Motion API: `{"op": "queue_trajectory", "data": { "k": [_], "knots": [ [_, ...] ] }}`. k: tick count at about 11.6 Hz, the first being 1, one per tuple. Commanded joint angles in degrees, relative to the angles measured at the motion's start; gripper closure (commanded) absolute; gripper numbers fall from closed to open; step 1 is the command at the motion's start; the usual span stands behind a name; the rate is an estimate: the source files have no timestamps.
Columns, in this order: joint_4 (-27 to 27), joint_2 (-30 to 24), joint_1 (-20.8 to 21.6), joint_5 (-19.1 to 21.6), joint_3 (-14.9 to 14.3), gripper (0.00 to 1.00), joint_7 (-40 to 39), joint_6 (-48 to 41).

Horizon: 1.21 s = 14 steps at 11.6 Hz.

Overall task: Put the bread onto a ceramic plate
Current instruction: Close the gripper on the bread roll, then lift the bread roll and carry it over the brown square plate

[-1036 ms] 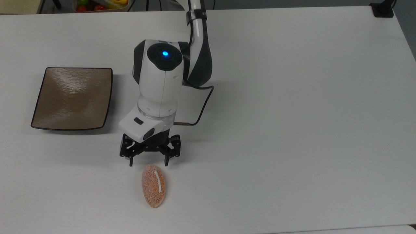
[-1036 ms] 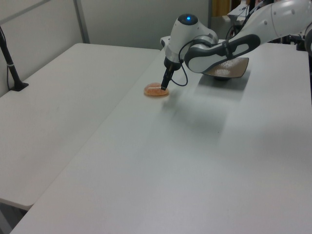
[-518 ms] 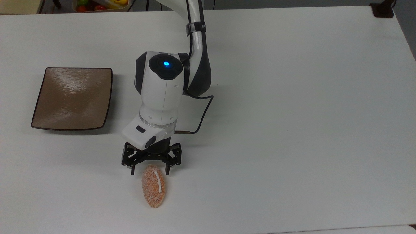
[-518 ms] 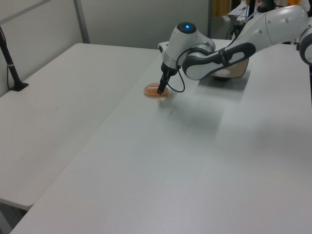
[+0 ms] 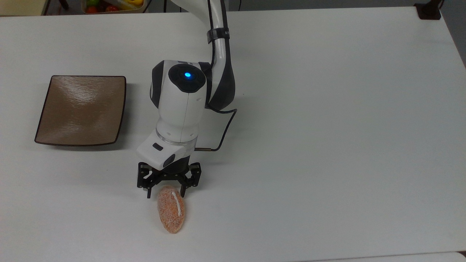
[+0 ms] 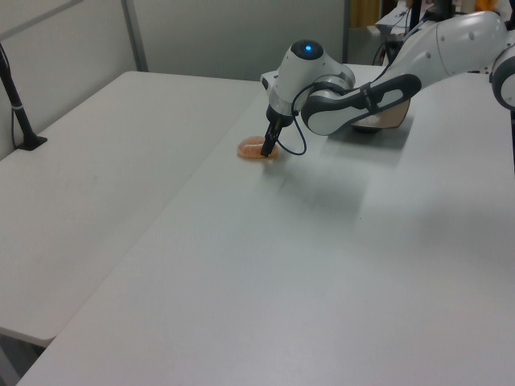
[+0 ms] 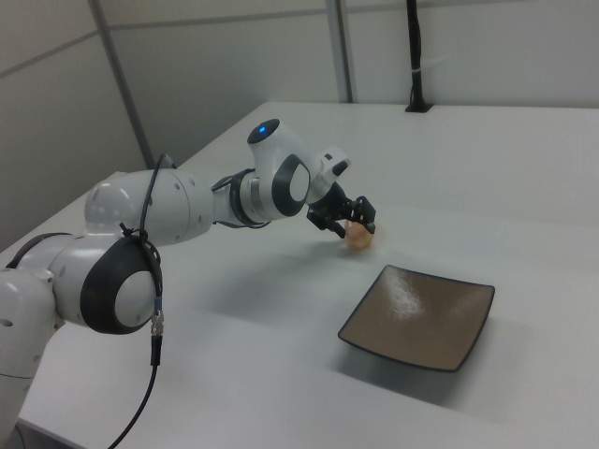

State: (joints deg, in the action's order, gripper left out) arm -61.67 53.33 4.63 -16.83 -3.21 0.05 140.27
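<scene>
The bread [image 5: 171, 211], a small orange-brown oval roll with a white stripe, lies on the white table near the top view's bottom edge. My gripper [image 5: 165, 194] is open and low over the end of the bread nearest the arm, one finger on each side of that tip. The right finger looks close to the crust or touching it. In the left view the gripper [image 6: 268, 147] partly covers the bread [image 6: 252, 148]. The brown square ceramic plate [image 5: 82, 109] sits bare at the top view's left, apart from the bread. The right view has the plate [image 7: 418, 316] in front of the bread [image 7: 359, 239].
A bin of coloured fruit [image 5: 113, 5] stands beyond the table's far edge. A black clamp [image 5: 429, 11] sits at the top view's far right corner. The arm's cable [image 5: 222, 134] hangs beside the wrist. The table's near edge runs just below the bread.
The gripper has moved down the top view and lower, from short of the bread to straddling its near end. The fingers have narrowed a little. The bread shifted slightly left.
</scene>
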Motion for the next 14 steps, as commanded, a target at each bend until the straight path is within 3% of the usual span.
{"op": "queue_trajectory", "data": {
  "k": [1, 2, 4, 6, 9, 14],
  "knots": [
    [1.4, 0.9, -0.5, -1.2, 0.3, 0.72, 0.5, 0.8],
    [1.4, 0.8, -0.6, -1.3, 0.6, 0.8, 1.5, 0.8],
    [1.0, -0.3, -1.2, -1.3, 1.2, 0.8, 1.9, 0.8],
    [-2.3, -6.4, -2.2, -1.2, 1.5, 0.8, 2.0, 0.8],
    [-4.1, -9.9, -2.8, -0.8, 1.6, 0.8, 2.0, -0.1],
    [-18.8, -25.3, -7.2, 0.1, 4.6, 0.81, 0.4, -5.3]
  ]
}}
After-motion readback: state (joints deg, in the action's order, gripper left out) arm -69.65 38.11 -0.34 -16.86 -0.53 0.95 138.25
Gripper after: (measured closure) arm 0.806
